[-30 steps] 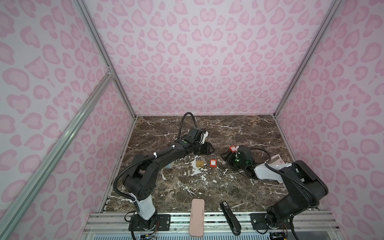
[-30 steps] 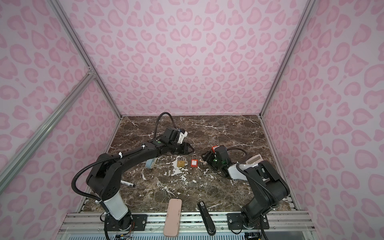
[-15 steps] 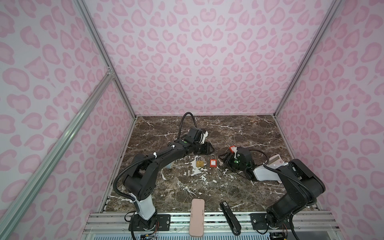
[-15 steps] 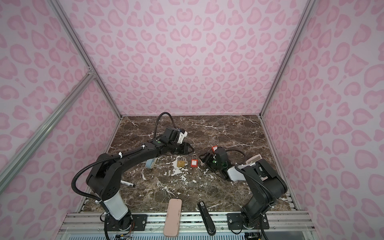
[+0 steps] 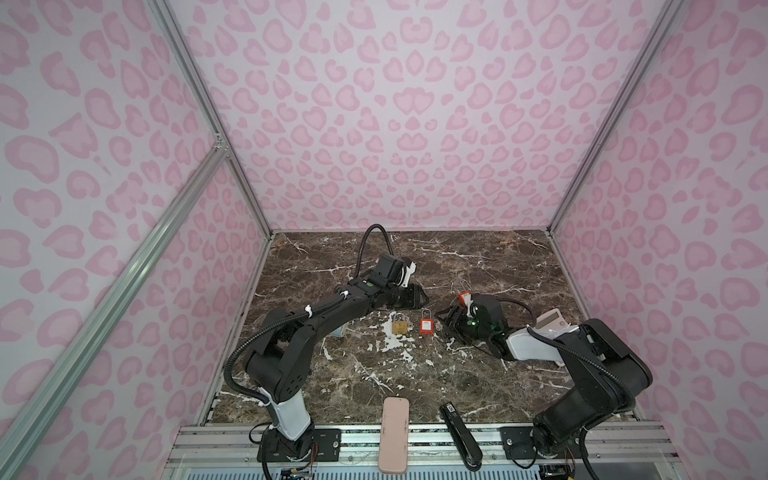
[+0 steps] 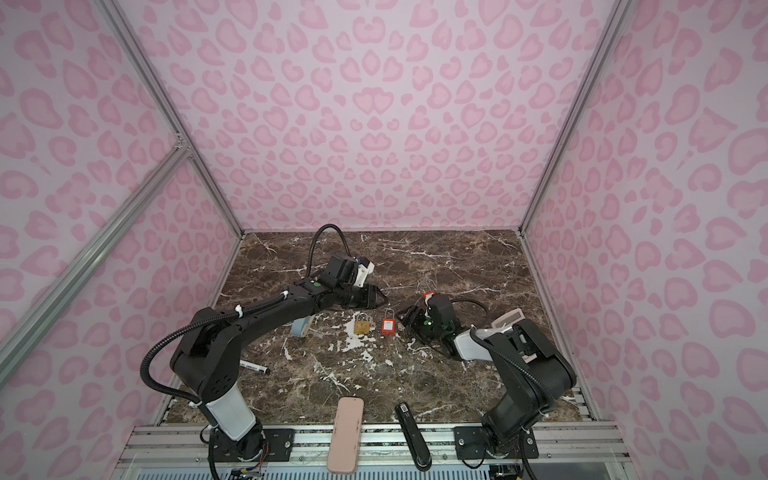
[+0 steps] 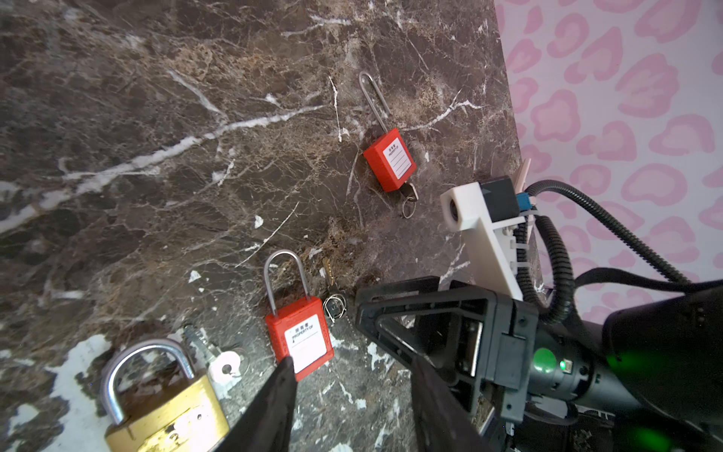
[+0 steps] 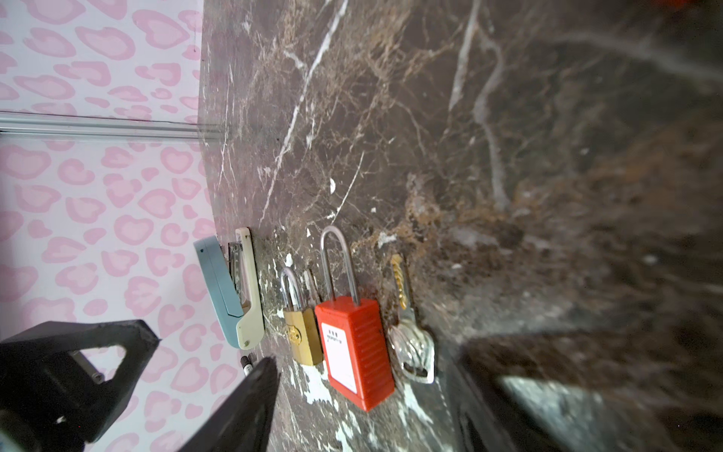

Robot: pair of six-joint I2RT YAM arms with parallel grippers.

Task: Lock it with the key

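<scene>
In both top views the red padlock lies flat at mid-table. A brass padlock is just left of it and a key just right. The right gripper sits low, right of the key. The left gripper hangs on the far side of the two locks. A pink case and a black stapler lie at the near edge.

In the left wrist view, the left gripper's fingers stand apart with nothing between them. The right gripper's tip is just beside the key's ring. A long-shackled red padlock lies farther off to the right, with its own key in its base.

In the right wrist view, the right gripper's fingers are spread wide and empty. The red padlock and the key lie side by side ahead of the gap. A blue stapler lies beyond the brass padlock.
</scene>
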